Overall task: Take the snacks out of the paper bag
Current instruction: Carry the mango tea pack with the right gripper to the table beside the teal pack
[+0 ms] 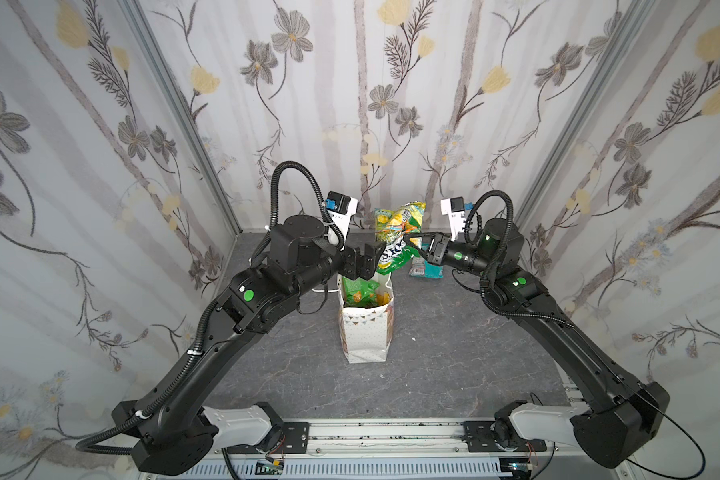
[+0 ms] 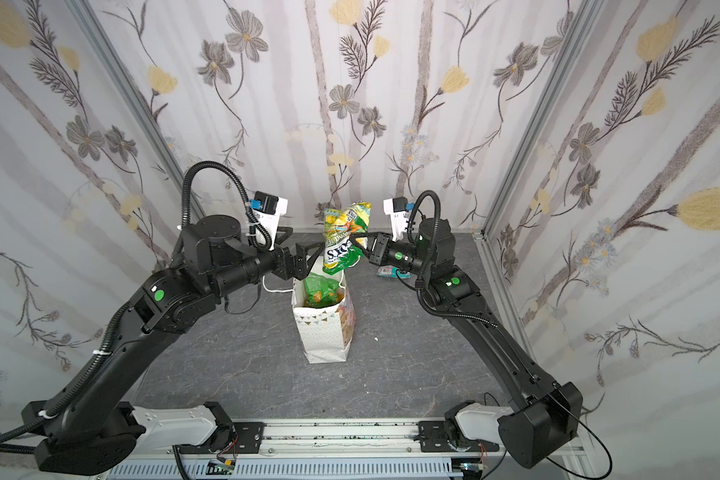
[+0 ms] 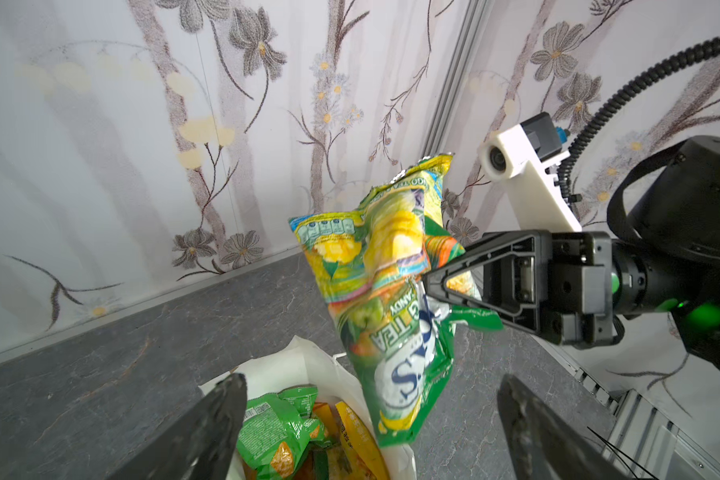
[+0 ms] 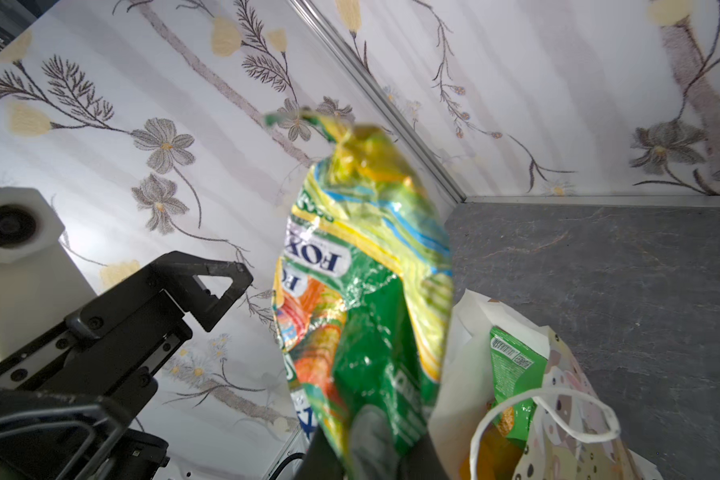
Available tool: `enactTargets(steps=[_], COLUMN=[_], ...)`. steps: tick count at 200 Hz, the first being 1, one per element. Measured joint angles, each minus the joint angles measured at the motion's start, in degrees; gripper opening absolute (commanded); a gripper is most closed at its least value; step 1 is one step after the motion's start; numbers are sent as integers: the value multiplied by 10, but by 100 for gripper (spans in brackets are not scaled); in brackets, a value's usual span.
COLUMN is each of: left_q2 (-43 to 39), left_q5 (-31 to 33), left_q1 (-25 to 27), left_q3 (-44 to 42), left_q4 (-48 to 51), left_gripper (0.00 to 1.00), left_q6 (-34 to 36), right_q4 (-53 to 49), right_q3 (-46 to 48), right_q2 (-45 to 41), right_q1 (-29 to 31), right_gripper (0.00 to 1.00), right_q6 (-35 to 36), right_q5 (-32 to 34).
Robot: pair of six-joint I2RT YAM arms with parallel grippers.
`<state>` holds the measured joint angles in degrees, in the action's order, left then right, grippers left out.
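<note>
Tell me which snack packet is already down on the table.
The teal packet, lying beyond the right gripper. The large green-yellow candy packet hangs in that gripper, and the small green packet sits inside the paper bag.

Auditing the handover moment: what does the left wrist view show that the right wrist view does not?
Only the left wrist view: the right hand from the side, shut on the edge of the large packet. Only the right wrist view: the paper bag's cord handle and animal print; the left hand open beside the packet, not touching it. Both: the large packet over the paper bag, with a green packet inside it.
</note>
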<state>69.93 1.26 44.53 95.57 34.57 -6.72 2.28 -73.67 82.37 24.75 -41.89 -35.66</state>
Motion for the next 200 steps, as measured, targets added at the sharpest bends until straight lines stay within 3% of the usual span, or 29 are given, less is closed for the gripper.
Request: enactTargets(steps=[99,200], left_q2=[-97,-108], left_q5=[-54,-99], left_q1=[0,0], left_q3=[-111,-118], left_q4=[-8,35], left_gripper=[100,100], left_q6=[55,65], right_q4=[0,4], right_q3=[52,101], right_q2=[9,147], right_q1=[-183,-291], right_gripper=[0,0], right_q6=[8,33], right_q5=[-57,-65])
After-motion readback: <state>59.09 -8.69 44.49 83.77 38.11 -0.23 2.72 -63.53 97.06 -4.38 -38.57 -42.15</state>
